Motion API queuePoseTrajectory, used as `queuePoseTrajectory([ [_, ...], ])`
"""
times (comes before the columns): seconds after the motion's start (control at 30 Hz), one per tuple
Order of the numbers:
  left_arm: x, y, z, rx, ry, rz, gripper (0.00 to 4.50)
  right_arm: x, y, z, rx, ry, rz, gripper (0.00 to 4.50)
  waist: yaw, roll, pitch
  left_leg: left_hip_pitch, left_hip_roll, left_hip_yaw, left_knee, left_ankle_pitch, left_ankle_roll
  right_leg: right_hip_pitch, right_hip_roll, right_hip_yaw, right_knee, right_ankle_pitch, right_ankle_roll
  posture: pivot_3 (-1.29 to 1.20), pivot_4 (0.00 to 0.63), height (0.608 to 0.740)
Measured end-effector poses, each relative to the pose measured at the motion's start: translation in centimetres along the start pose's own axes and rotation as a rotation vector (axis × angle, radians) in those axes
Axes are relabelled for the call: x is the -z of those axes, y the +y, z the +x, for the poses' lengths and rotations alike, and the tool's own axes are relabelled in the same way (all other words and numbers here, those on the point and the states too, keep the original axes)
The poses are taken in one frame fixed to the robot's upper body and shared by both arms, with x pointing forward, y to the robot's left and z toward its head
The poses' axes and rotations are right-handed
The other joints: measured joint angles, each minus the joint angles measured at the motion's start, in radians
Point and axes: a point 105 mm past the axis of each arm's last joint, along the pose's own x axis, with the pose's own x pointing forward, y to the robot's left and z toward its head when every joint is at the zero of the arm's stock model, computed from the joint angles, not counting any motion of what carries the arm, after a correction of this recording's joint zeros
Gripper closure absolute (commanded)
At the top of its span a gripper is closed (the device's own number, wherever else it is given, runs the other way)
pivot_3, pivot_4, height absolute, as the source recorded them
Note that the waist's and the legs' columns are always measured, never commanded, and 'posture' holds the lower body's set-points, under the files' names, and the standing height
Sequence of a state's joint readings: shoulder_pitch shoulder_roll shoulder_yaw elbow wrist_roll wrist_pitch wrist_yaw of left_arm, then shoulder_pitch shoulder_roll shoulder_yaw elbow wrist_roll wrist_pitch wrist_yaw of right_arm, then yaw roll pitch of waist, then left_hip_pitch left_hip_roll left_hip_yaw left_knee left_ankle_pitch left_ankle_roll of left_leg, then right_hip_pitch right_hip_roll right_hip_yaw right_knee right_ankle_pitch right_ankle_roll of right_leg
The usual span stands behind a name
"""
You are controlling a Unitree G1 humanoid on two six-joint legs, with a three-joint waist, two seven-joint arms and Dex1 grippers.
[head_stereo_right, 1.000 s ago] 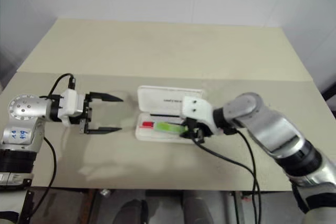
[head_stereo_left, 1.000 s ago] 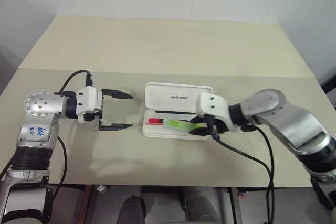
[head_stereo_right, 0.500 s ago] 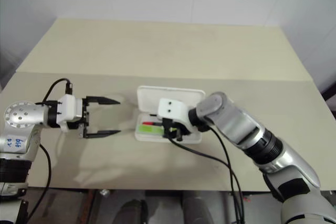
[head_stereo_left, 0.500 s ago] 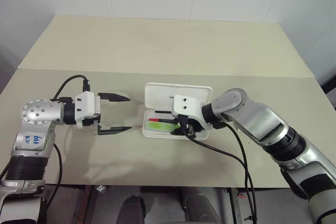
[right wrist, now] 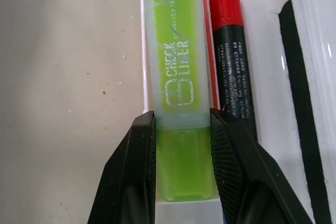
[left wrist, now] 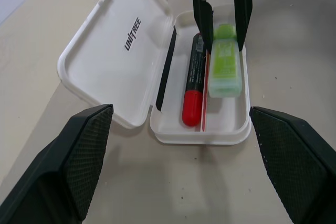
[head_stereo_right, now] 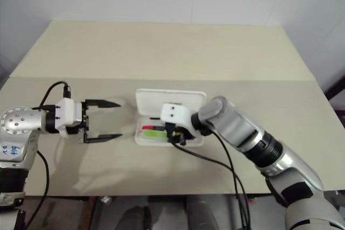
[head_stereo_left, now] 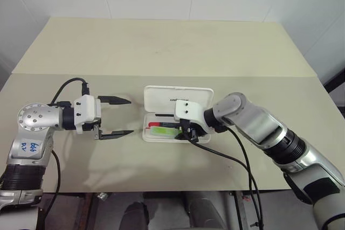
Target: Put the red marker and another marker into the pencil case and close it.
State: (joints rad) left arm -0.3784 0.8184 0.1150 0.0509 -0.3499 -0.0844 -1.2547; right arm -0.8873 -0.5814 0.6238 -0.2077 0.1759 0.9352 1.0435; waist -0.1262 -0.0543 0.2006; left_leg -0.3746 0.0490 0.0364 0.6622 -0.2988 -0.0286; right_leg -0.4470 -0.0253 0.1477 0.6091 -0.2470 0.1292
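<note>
The left gripper (head_stereo_left: 121, 117) hovers over the counter (head_stereo_left: 161, 52) to the left of the pencil case (head_stereo_left: 178, 112), fingers spread wide and empty. The case lies open, its lid flat beyond the tray and printed "UNITREE". In the tray, the red marker (left wrist: 194, 81) lies nearer the lid; its small barrel print cannot be read. The light-green highlighter (right wrist: 178, 85), just beside it, reads "CHECK LINER". The right gripper (left wrist: 220, 19) fingers clamp the highlighter's end.
</note>
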Motion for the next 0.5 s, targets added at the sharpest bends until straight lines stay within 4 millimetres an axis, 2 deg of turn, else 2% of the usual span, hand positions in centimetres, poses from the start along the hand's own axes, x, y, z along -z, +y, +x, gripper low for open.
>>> queuePoseTrajectory([
  [0.27, 0.03, 0.03, -0.01, -0.003, 0.002, -0.006, 0.0, -0.32, 0.11, 0.23, -0.01, -0.005, -0.008, 3.42, -0.012, 0.0, 0.0, 0.0, 0.0, -0.001, -0.001, 0.0, 0.0, 0.0, 0.0, -0.001, 0.0, 0.001, 0.002, 0.0, 0.15, 0.74],
  [0.5, -0.01, 0.11, -0.04, -0.01, 0.003, -0.004, 0.0, -0.78, -0.14, 0.53, -0.008, -0.019, -0.022, 1.11, -0.016, 0.0, 0.0, 0.0, 0.0, -0.001, -0.001, 0.0, 0.0, 0.0, 0.0, -0.001, 0.001, 0.001, 0.002, 0.0, 0.15, 0.74],
])
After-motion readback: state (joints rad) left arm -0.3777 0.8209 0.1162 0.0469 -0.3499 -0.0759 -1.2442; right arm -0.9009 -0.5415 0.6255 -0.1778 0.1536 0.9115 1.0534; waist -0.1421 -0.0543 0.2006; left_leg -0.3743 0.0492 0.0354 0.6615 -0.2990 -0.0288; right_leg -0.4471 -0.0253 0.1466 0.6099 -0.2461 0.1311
